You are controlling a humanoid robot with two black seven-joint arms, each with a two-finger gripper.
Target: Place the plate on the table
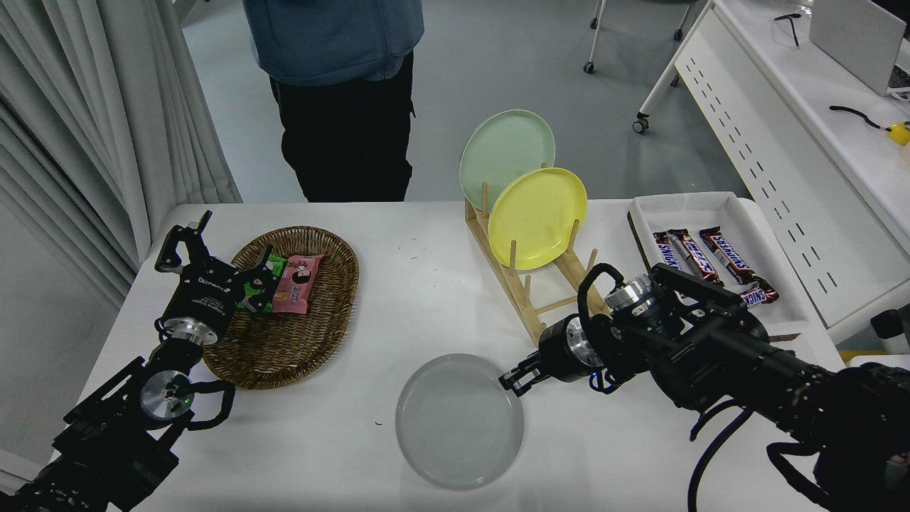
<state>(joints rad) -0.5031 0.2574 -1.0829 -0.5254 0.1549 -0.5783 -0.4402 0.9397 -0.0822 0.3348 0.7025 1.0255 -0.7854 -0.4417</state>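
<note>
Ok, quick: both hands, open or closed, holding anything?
Left hand: open, empty, parked by the basket.
Right hand: at the plate rim; grip cannot be told.

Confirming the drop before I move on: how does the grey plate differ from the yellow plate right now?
The grey plate lies flat on the table; the yellow plate stands on edge in the wooden rack. The grey one is at the near edge with the right gripper at its rim; the yellow one sits farther back, touched by no gripper. Both are round and look similar in size.
</note>
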